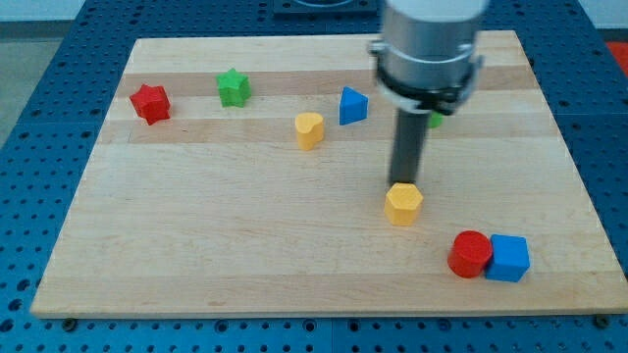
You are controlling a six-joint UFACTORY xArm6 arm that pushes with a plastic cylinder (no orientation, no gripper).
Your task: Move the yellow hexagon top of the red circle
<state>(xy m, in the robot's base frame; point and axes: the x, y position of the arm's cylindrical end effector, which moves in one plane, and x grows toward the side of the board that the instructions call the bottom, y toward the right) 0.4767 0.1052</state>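
Note:
The yellow hexagon [403, 204] lies right of the board's middle. The red circle [470, 254] stands to its lower right, touching a blue cube [508, 258] on its right side. My tip [405, 182] is at the hexagon's top edge, touching or almost touching it. The hexagon is up and to the left of the red circle, with a gap between them.
A red star [150, 102] and a green star [234, 87] sit at the upper left. A yellow heart [309, 129] and a blue triangle-like block [352, 105] sit top centre. A green block [435, 120] is mostly hidden behind the arm. The wooden board [196, 245] lies on a blue perforated table.

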